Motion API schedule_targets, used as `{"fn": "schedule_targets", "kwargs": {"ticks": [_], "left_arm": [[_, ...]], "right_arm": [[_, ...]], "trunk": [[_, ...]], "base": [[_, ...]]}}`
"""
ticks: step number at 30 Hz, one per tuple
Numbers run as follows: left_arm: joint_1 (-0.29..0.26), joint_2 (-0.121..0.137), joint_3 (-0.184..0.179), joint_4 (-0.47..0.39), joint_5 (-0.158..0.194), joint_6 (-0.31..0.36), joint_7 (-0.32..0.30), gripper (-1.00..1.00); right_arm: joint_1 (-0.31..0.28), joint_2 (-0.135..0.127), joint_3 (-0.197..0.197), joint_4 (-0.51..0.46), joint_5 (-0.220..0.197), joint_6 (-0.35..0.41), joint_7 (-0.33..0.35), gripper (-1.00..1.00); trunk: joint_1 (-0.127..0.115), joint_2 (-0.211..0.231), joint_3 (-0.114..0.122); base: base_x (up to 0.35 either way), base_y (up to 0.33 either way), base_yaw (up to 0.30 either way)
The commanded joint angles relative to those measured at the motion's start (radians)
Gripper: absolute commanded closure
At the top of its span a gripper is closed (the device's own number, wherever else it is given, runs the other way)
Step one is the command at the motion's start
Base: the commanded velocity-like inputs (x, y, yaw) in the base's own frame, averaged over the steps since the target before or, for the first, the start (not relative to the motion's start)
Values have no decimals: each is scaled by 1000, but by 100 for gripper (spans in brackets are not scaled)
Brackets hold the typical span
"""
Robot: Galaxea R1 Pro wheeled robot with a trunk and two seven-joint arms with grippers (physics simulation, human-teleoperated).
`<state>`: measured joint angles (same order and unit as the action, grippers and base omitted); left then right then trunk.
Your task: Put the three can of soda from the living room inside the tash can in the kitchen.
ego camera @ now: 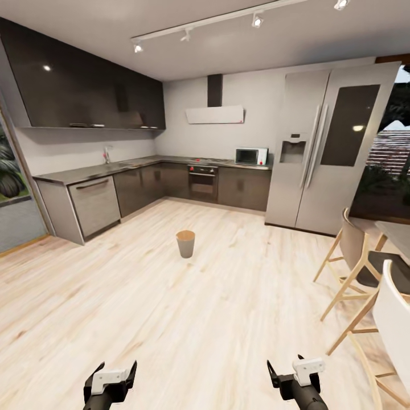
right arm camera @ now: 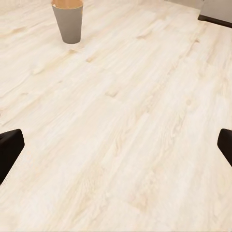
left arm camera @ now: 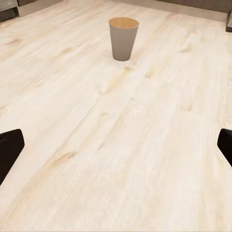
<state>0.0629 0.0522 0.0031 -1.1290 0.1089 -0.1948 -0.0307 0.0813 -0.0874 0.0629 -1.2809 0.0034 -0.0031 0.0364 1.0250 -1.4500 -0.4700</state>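
Observation:
I am in the kitchen. The tash can (ego camera: 185,244), a small grey-tan tapered basket with a coppery inside and no lid, stands upright on the pale wood floor a few metres ahead of me. It also appears in the left wrist view (left arm camera: 123,38) and the right wrist view (right arm camera: 68,21). My left gripper (ego camera: 118,369) and right gripper (ego camera: 285,367) hang low at the near edge of the head view, both open with nothing between their fingers. Dark fingertips (left arm camera: 9,151) (right arm camera: 8,150) frame bare floor. The cans of soda are out of view.
Dark cabinets and counter (ego camera: 97,193) run along the left and back walls, with an oven (ego camera: 203,182) and microwave (ego camera: 251,156). A steel fridge (ego camera: 324,148) stands at the right. Wooden chairs (ego camera: 353,256) and a white chair (ego camera: 393,319) crowd the right side by a table edge (ego camera: 398,233).

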Motion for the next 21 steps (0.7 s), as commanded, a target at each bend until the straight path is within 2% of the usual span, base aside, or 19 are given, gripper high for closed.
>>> {"fn": "schedule_targets", "kwargs": {"ticks": [1, 21], "left_arm": [[0, 0, 0, 0, 0, 0, 0, -100], [0, 0, 0, 0, 0, 1, 0, -100]], "right_arm": [[0, 0, 0, 0, 0, 0, 0, -100], [0, 0, 0, 0, -5, 0, -1, -100]], "trunk": [[0, 0, 0], [0, 0, 0]], "base": [[265, 227, 0], [265, 227, 0]]}}
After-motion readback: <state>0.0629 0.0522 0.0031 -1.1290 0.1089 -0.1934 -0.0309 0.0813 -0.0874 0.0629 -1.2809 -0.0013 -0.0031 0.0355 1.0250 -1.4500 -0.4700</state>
